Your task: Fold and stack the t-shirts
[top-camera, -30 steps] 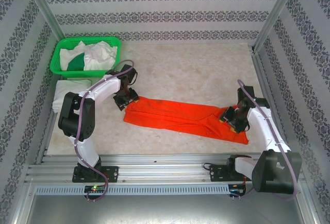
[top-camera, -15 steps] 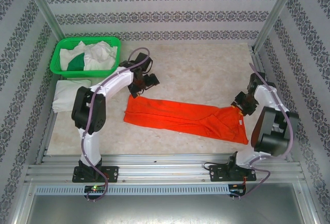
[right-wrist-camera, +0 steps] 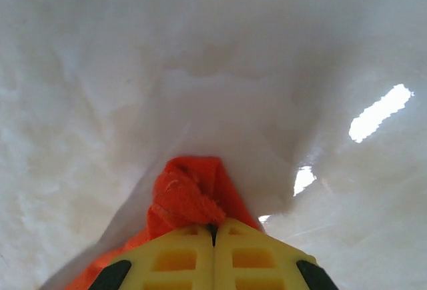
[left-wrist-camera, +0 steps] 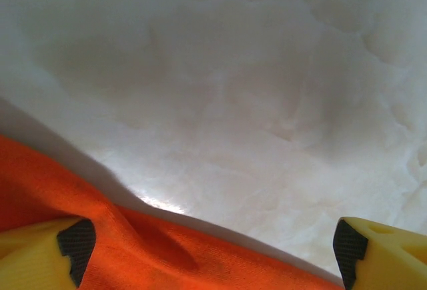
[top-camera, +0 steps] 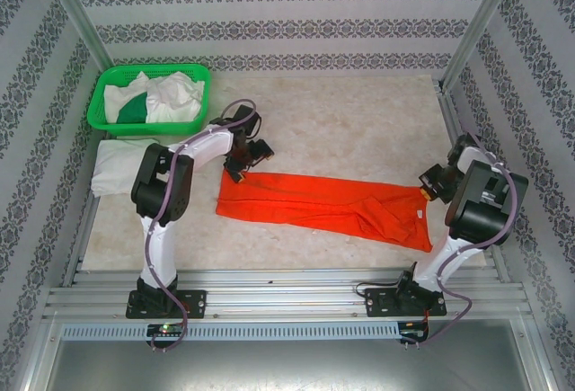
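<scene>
While R pincer (right-wrist-camera: 213, 226) clamps bunched orange tee (right-wrist-camera: 190, 200), pinched part hidden | L pincer (left-wrist-camera: 212, 245) spread wide, empty

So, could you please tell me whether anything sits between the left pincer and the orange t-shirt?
Nothing visible does. The left pincer hangs open right over the far left edge of the orange t-shirt, with bare table beyond it. The right pincer is shut on the shirt's right end.
</scene>
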You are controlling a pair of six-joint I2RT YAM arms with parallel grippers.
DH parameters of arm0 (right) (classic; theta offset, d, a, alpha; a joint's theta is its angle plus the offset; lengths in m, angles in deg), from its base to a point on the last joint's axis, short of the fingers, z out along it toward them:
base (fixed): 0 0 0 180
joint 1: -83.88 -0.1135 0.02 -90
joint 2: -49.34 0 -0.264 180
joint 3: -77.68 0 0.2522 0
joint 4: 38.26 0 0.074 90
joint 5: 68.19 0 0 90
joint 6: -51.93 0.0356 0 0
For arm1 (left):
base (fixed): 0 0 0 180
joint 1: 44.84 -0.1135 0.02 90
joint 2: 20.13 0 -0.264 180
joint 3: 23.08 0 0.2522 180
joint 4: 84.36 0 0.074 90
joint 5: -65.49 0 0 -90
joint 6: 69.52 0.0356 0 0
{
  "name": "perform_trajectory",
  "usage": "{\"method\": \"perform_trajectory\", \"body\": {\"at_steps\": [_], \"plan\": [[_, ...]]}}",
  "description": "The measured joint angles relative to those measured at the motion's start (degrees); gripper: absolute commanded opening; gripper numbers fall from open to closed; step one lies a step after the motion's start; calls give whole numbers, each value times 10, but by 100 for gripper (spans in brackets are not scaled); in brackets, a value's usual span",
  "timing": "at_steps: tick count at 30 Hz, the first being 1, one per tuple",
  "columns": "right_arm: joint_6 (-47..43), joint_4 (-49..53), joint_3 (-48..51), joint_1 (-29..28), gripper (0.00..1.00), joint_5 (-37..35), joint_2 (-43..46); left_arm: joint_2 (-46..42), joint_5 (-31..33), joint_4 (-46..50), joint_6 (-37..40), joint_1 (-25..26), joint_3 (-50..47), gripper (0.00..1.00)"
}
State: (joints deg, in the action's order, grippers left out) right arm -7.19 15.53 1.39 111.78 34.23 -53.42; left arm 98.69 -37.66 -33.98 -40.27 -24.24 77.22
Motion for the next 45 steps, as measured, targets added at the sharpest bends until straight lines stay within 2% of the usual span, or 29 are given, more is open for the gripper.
{"method": "perform_trajectory", "body": {"at_steps": [2, 3, 5, 7, 9, 12, 18, 28, 32, 37, 45], "plan": [[0, -5, 7, 9, 0, 12, 5, -5, -3, -4, -3, -4, -8, 94], [-1, -8, 12, 10, 6, 14, 10, -6, -4, -5, -4, -5, -9, 94], [-3, -11, 23, 13, 25, 16, 24, -6, -4, -5, -6, -5, -9, 95], [-8, -11, 29, 14, 37, 16, 43, -6, -4, -5, -8, -5, -9, 95], [-11, -12, 30, 16, 44, 15, 65, -6, -3, -4, -8, -5, -7, 95], [-10, -13, 30, 16, 49, 14, 102, -3, -1, 3, -8, -5, 1, 95], [3, -15, 56, -10, 48, 14, 149, 5, 13, 20, 2, -5, 20, 95], [84, -25, 129, -103, 44, 28, 150, 5, 25, 28, 12, -12, 25, 95], [104, -39, 125, -117, 42, 33, 123, 4, 25, 27, 13, -15, 14, 95], [125, -39, 11, -121, 42, 44, 2, -8, 27, 26, 24, -16, -4, 96], [136, -50, -285, -189, 44, 44, -208, -52, 30, 30, 43, -13, -67, 97]]}}
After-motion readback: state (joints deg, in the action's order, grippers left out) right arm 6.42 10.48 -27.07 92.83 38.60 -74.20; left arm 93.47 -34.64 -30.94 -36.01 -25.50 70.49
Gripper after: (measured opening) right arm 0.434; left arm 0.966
